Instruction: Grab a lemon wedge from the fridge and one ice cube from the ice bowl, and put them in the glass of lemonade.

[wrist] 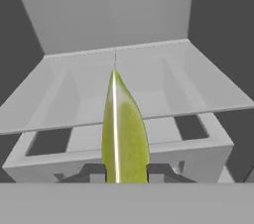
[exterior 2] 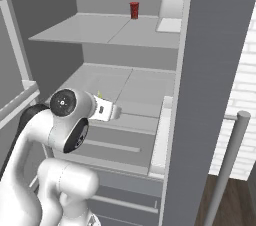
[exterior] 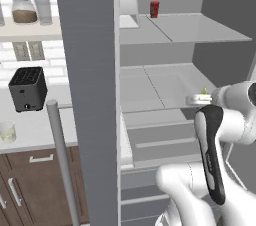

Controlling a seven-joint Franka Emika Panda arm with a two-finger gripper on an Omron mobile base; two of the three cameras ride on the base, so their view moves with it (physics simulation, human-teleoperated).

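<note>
The lemon wedge (wrist: 124, 134) is pinched upright between the two dark finger tips of the gripper (wrist: 125, 172), its thin pale edge turned toward the hand camera and its pointed tip rising above the jaws, which are closed against its two sides. In the left base view a small yellow-green speck of the wedge (exterior: 204, 90) is seen just above the white hand, which is held in front of the fridge's (exterior: 165, 80) open interior at the level of the lower shelf (exterior: 150, 87). In the right base view the wedge (exterior 2: 99, 95) shows as a tiny sliver at the top of the hand, near the front edge of the same shelf. A pale drawer (wrist: 119, 153) lies below and beyond the wedge in the hand view. On the upper shelf (exterior: 190, 30), well apart from the hand, a small red cup (exterior: 154, 9) is standing toward the back. To the left of the open fridge door (exterior: 87, 95), the glass of lemonade (exterior: 7, 132) stands on the pale counter (exterior: 35, 130), near a black toaster (exterior: 28, 88). A lidded jar (exterior: 24, 9) with brown contents and a tall grey glass (exterior: 42, 6) rest on the wall shelf above.
</note>
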